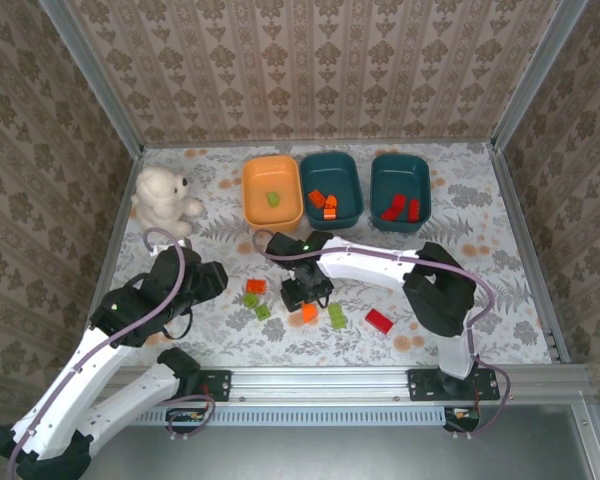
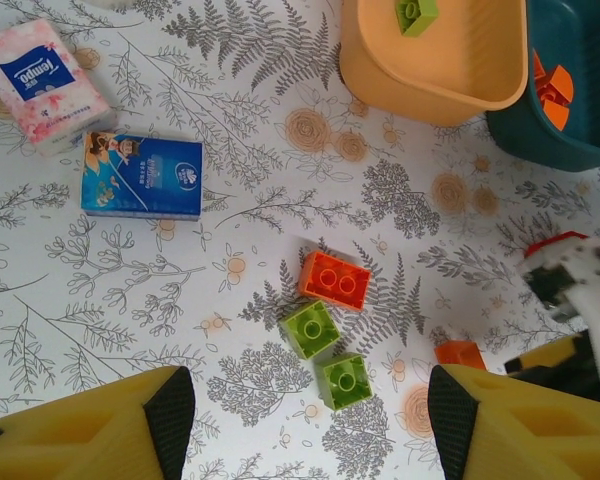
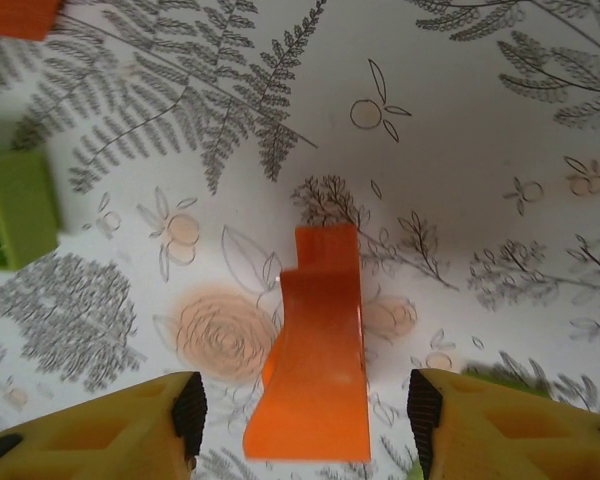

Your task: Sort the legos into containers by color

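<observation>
The orange brick (image 3: pixel 320 340) lies on the table between the right gripper's (image 3: pixel 305 405) fingers (image 3: pixel 190 405), which stand apart with a gap on each side and hold nothing. It looks like light, rigid, smooth plastic that could skate under a skewed pinch, so the flat side walls are the place to squeeze. The right wrist points straight down. The left gripper (image 2: pixel 308 400) hovers with its jaws wide and empty, a lime brick (image 2: pixel 310 328) just past its fingertips. Farther out, the middle teal tray (image 1: pixel 355 190) already holds orange pieces.
</observation>
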Controlling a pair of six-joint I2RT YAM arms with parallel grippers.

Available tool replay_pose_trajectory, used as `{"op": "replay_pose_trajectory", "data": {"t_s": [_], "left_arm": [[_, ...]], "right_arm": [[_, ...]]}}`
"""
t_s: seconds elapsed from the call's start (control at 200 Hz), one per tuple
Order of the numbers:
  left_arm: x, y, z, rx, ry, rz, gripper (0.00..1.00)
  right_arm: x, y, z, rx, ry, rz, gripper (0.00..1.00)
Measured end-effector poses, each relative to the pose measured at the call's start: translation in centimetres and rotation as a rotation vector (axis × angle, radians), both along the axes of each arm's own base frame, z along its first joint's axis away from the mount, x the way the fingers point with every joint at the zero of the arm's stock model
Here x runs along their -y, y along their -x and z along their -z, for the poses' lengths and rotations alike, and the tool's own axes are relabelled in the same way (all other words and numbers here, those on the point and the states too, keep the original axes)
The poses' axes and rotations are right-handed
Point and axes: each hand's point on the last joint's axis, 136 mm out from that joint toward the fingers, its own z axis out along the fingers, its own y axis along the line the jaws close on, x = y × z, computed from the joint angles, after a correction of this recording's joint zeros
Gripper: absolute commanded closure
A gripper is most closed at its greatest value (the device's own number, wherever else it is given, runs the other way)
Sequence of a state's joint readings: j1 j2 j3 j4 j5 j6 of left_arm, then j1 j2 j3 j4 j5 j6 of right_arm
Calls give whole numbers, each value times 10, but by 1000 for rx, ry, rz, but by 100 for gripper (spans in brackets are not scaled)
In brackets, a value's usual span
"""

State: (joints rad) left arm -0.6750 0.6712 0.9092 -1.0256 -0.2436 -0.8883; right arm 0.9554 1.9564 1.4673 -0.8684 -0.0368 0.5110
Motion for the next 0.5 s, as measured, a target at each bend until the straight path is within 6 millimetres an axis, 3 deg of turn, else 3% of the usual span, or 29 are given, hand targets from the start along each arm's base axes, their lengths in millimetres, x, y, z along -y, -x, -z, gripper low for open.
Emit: {"op": "replay_pose_trajectory", "data": {"t_s": [0.24, 0.5], "left_arm": [[3, 2, 2, -7, 1, 14, 35], [12, 0, 6, -27, -3, 39, 35]], "right_arm": [[3, -4, 29, -35, 63, -3, 60], [1, -9, 30, -27, 64, -1, 75]]}}
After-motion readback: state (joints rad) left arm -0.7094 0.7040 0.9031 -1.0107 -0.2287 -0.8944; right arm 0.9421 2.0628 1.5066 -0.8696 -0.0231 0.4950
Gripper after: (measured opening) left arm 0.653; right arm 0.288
